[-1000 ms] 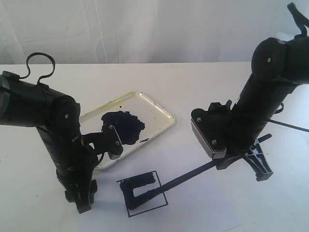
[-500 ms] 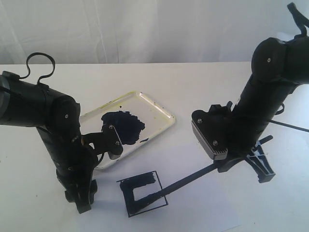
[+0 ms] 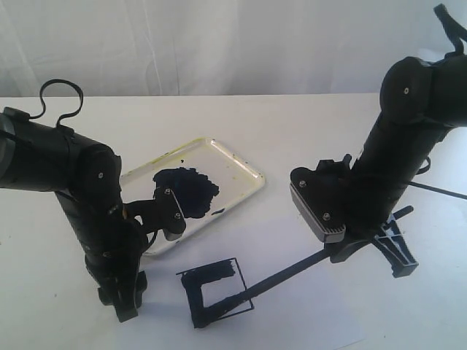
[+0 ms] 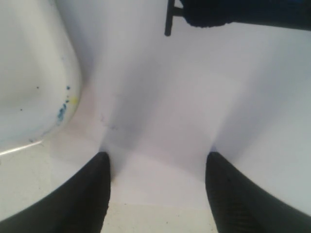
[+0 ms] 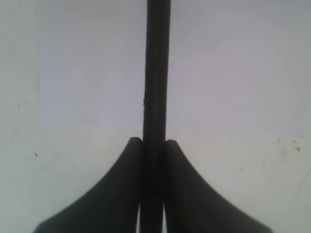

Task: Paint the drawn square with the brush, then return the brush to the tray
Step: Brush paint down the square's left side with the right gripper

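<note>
The drawn square [image 3: 217,292] lies on white paper near the front, with dark paint along its far and left sides and a white middle. My right gripper [image 3: 338,254] is shut on the brush [image 3: 284,273], a long black stick that slants down to the square, its tip at the square's near edge. In the right wrist view the brush [image 5: 156,73] runs straight out from between the closed fingers of the right gripper [image 5: 154,143]. The tray [image 3: 244,166] with its dark paint blob [image 3: 186,191] sits behind the square. My left gripper [image 3: 120,308] stands open and empty, left of the square.
A rounded corner of the tray [image 4: 43,92] with small paint specks shows in the left wrist view beside the open left gripper [image 4: 158,160]. A dark painted side of the square crosses that view's far side. The white paper [image 5: 228,63] ends near the table's front edge.
The brush tip has slid from the middle of the square toward its near edge, and the right gripper has shifted slightly. The left arm has stayed still.
</note>
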You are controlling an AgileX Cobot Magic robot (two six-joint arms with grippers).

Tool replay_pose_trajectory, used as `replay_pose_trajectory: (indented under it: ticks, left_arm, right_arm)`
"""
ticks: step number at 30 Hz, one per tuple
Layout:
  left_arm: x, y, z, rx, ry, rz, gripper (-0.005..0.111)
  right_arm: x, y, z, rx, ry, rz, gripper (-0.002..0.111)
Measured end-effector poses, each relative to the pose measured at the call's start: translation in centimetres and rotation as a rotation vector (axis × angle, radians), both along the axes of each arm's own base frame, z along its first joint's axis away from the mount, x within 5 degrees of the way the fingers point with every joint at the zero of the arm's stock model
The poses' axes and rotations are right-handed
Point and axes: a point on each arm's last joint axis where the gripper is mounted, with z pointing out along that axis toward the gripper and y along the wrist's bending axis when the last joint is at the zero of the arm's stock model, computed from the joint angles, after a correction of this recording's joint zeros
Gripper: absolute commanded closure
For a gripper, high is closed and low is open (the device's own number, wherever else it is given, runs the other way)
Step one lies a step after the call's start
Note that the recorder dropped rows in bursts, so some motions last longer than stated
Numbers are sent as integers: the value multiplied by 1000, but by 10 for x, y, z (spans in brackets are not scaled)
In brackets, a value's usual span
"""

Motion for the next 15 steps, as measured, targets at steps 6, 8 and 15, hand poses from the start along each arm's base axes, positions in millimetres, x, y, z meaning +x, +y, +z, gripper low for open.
replay_pose_trajectory:
  ticks: [6, 8, 15]
  left_arm:
    - [0, 0, 0, 0, 0, 0, 45]
    - [0, 0, 0, 0, 0, 0, 45]
    - [0, 0, 0, 0, 0, 0, 45]
  right_arm:
    - [0, -1, 0, -15, 2, -14, 108]
    - [0, -2, 0, -24, 1, -20, 108]
    - [1, -6, 0, -67, -10, -33, 108]
